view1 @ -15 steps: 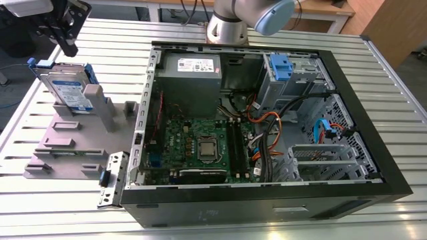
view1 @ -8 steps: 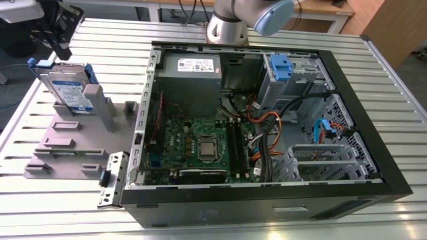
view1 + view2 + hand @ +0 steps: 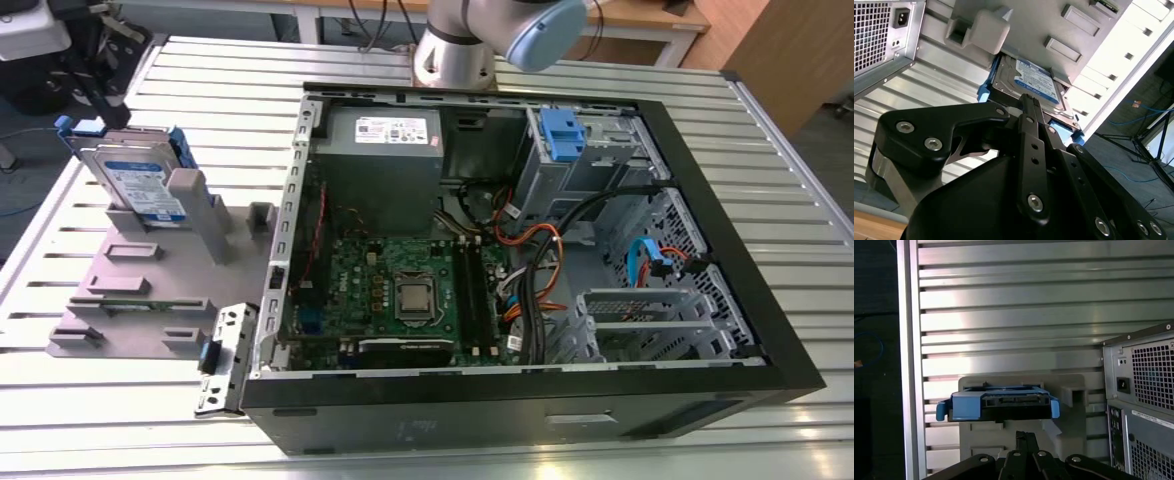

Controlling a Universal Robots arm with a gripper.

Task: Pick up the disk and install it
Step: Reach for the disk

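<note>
The disk (image 3: 140, 190) is found propped at a tilt in the grey holder (image 3: 147, 290) on the tabletop (image 3: 240, 70), label side showing, not yet taken up. In both wrist views it is placed straight ahead of the hand (image 3: 1025, 436), beyond the fingertips and clearly apart from them; no contact is made. In the first wrist view the disk (image 3: 999, 405) is met end-on: the connector edge, framed by the blue carrier, is turned toward the hand, so the long axis is judged to run away from the hand, with the broad width laid across the line of the fingers. In the second wrist view the labelled face (image 3: 1036, 82) is seen just past the hand (image 3: 1027, 100), whose fingers are drawn together with nothing between them. The open computer case (image 3: 747, 300) is set off to the side of the hand, beside the holder, and the arm (image 3: 467, 40) is seen behind the case in the exterior view.
</note>
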